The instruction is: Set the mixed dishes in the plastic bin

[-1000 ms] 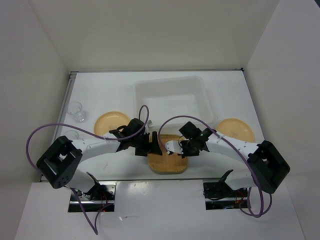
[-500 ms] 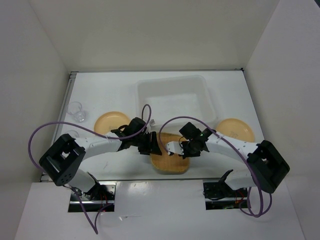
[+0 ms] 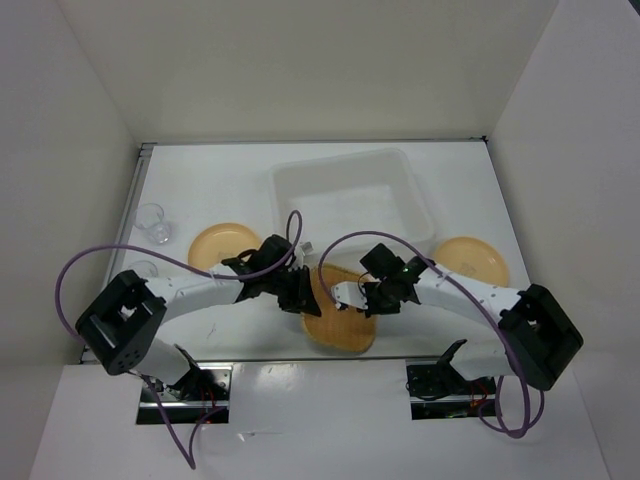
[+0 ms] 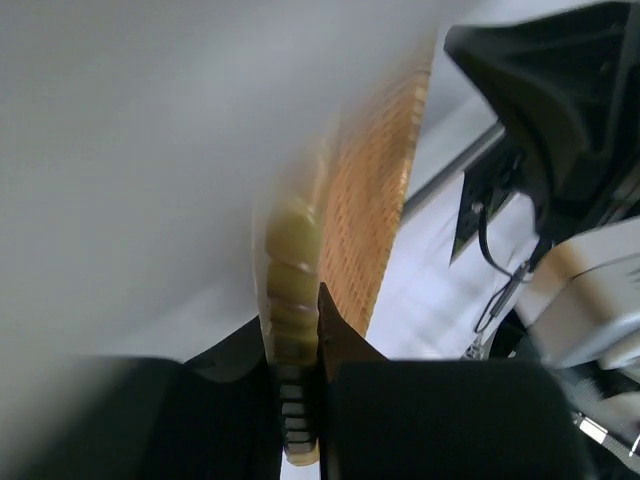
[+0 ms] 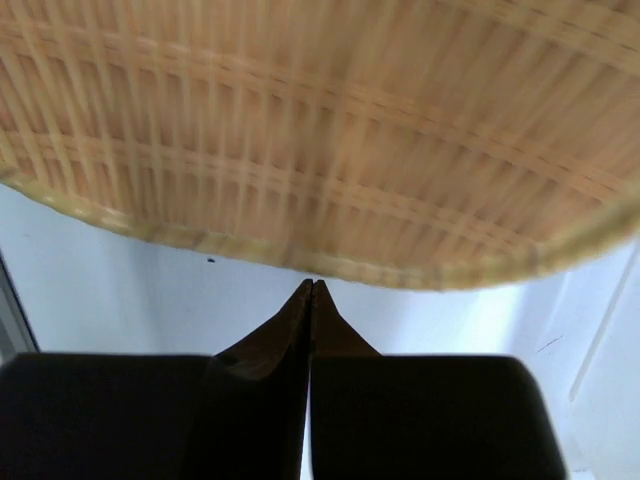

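The white table (image 3: 200,180) fills the middle of the overhead view. On it, at upper centre, stands the white bin (image 3: 350,195), with nothing visible inside it. Just below the bin, at lower centre, the tan woven tray (image 3: 345,325) lies between the two arms and looks tilted. One yellow plate (image 3: 222,243) lies left of the bin's lower corner and the other plate (image 3: 472,258) lies to its right. At far left stands a clear cup (image 3: 152,222), with a second cup (image 3: 143,270) below it by the purple cable. The left gripper (image 3: 308,297) pinches the tray's left rim. The right gripper (image 5: 310,292) has its fingers pressed together on nothing, just short of the tray's edge.
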